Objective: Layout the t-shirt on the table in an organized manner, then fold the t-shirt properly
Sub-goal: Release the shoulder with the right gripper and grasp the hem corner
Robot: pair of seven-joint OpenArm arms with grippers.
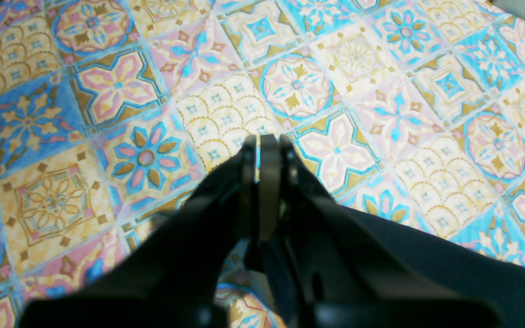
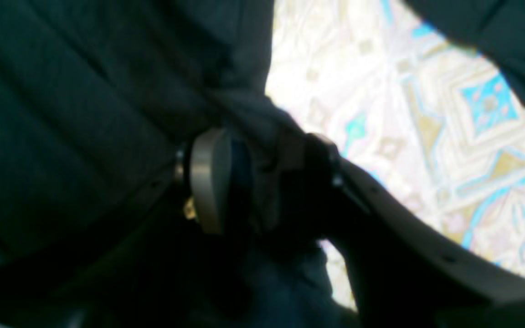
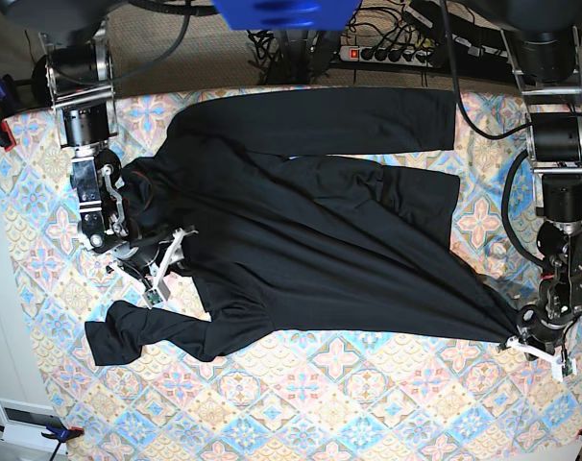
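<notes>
overhead, the black t-shirt (image 3: 310,230) is lying spread across the middle of the patterned tabletop (image 3: 368,403), not yet folded, with one long sleeve stretching flat along the shirt's far edge and the other sleeve curling out from the shirt's near corner on the side where the right arm is working. the body of the shirt is lying rumpled, its folds running diagonally and narrowing to a point at the opposite near corner. the right gripper (image 3: 161,264) is sitting at the edge of the shirt just above the curled sleeve, and in its wrist view its jaws are standing apart with a bunch of dark cloth lying between them against the pale inner pad (image 2: 208,177); whether the cloth is being pinched or merely resting there i cannot tell, as that view is blurred. the left gripper (image 3: 541,351) is held at the shirt's drawn-out corner, well above the tabletop, and its wrist view is showing the jaws pressed together with almost no gap; no cloth is showing at the tips (image 1: 262,141), and whether any is caught further back i cannot tell, though dark fabric is lying just beside and behind the gripper. beyond the near edge of the shirt, past the tabletop, a power strip (image 3: 387,53) and loose cables are lying on the floor.
</notes>
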